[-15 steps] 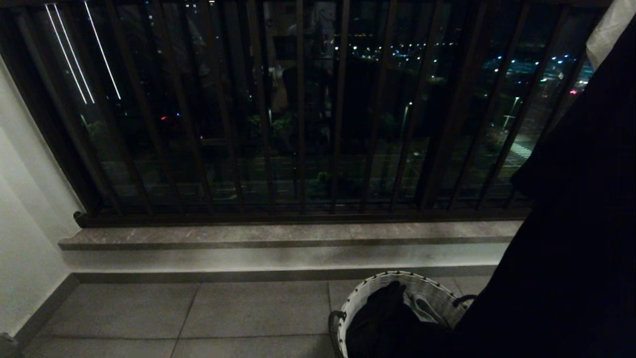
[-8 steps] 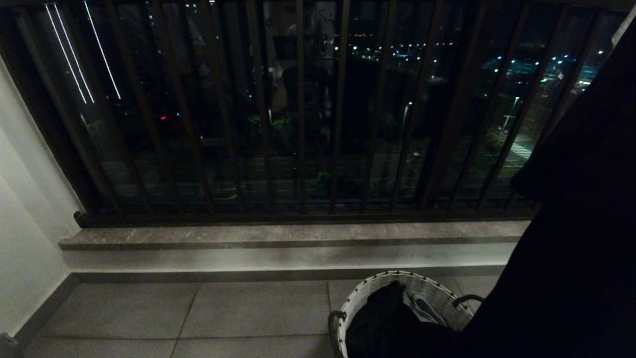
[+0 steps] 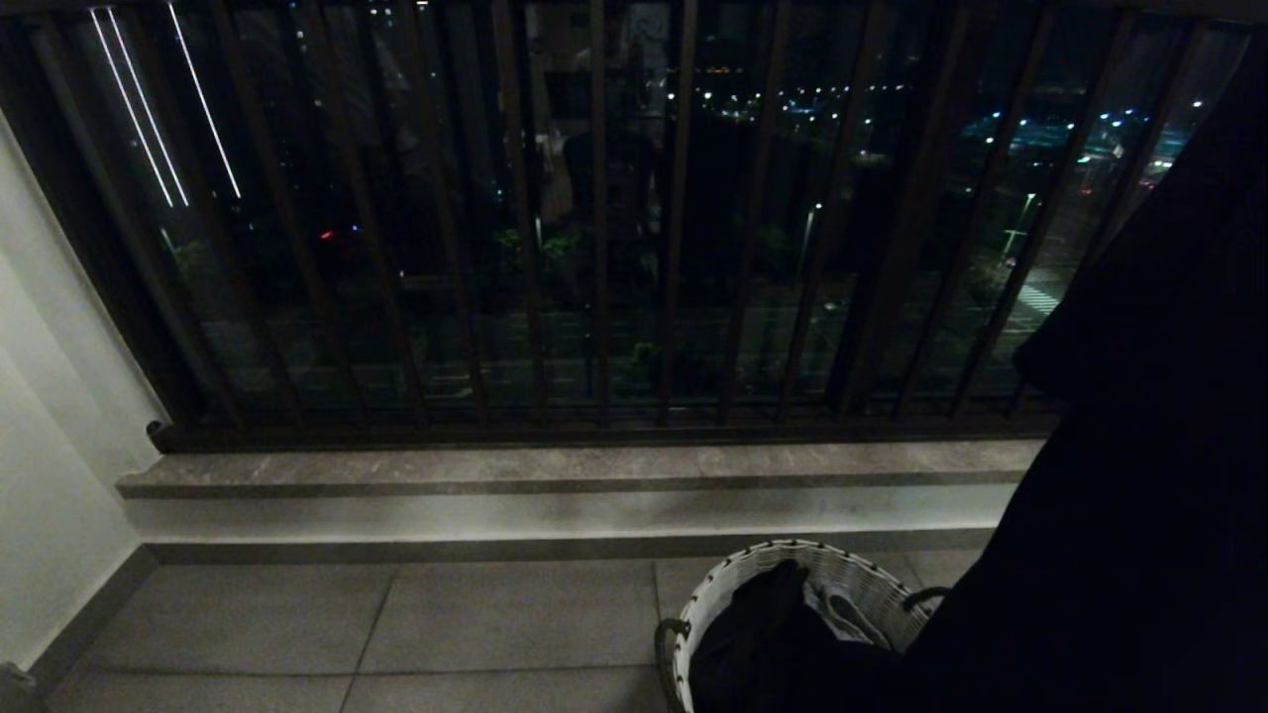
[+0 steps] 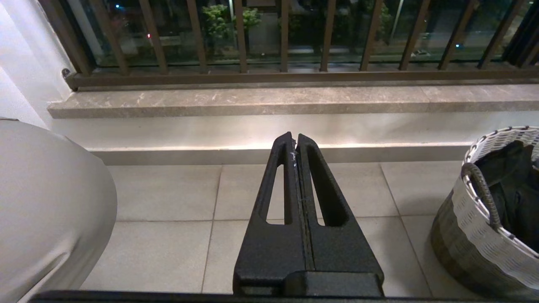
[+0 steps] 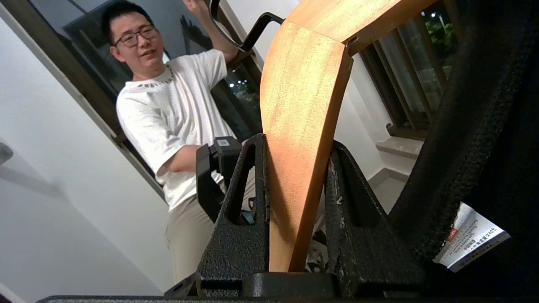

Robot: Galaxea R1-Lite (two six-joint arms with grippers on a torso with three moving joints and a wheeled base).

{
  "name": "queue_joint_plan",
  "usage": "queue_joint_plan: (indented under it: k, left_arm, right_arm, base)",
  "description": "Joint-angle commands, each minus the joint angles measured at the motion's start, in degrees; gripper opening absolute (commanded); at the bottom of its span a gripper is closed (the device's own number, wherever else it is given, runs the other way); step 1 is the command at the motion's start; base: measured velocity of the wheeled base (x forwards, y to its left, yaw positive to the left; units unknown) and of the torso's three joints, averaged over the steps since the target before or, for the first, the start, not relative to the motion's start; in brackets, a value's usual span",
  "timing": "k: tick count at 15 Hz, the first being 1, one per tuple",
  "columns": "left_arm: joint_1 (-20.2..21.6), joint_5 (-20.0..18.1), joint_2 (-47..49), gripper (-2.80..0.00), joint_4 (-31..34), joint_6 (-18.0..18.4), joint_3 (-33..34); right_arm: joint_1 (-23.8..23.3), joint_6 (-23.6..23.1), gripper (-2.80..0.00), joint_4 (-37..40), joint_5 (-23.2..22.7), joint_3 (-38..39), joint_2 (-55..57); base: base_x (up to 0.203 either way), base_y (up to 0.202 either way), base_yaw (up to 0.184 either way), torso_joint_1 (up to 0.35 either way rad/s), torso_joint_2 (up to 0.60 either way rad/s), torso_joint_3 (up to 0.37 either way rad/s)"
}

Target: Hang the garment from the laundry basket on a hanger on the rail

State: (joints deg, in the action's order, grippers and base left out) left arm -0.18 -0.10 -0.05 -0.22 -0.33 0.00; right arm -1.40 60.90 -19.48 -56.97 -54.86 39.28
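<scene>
Your right gripper (image 5: 294,176) has its fingers pinched on the flat arm of a wooden hanger (image 5: 303,105), and a dark garment (image 3: 1139,446) hangs on the robot's right in the head view, its lower edge draped past the laundry basket (image 3: 753,569), which sits on the floor tiles (image 3: 396,614) with more dark cloth in it. Whether the garment sits squarely on the hanger you cannot tell; its white care label (image 5: 469,242) dangles just beside the gripper. The grip is on smooth, curved wood, so any tilt on the way up could let the hanger pivot or slide between the fingers, and the cloth could slip off one shoulder. The dark metal hook (image 5: 248,29) is up by the raised hand (image 5: 198,6) of a person in a white T-shirt (image 5: 168,109) standing close; a quick lift risks striking that hand or arm. The rail is not visible in any view, so you would be aiming the hook blind. The hanging hem may also snag the basket's handle (image 4: 480,189) and drag it. Your left gripper (image 4: 296,145) is parked low over the tiles, fingers pressed together, so it cannot catch a falling garment.
</scene>
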Motion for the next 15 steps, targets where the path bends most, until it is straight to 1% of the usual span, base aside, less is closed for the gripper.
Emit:
queue_joint_plan:
  k: [1,3,4,5,13,15]
  left_arm:
    - [0.01,0.01,0.05,-2.80,-0.04,-0.02,0.09]
    - [0.01,0.01,0.05,-2.80,-0.04,-0.02,0.09]
    - [0.01,0.01,0.05,-2.80,-0.04,-0.02,0.09]
    - [0.01,0.01,0.05,-2.80,-0.04,-0.02,0.09]
    - [0.01,0.01,0.05,-2.80,-0.04,-0.02,0.09]
    - [0.01,0.01,0.05,-2.80,-0.04,-0.02,0.09]
  right_arm:
    - [0.00,0.25,-2.80,-0.12,-0.34,0.20,0.01]
    - [0.00,-0.32,-2.80,-0.34,-0.34,0.40,-0.08]
    - [-0.05,-2.10,-2.80,-0.98,-0.34,0.92,-0.13]
    - [-0.09,-2.88,-2.80,-1.17,-0.34,0.98,0.00]
    - [-0.09,-4.04,-2.80,-1.44,-0.34,1.25,0.01]
    - [-0.09,-4.13,-2.80,-1.44,-0.34,1.25,-0.08]
  base:
    - [0.000,0.000,0.000,0.000,0.00,0.000]
    - [0.000,0.000,0.000,0.000,0.00,0.000]
    - [0.000,0.000,0.000,0.000,0.00,0.000]
    - [0.000,0.000,0.000,0.000,0.00,0.000]
    - [0.000,0.000,0.000,0.000,0.00,0.000]
    - [0.000,0.000,0.000,-0.003,-0.06,-0.160]
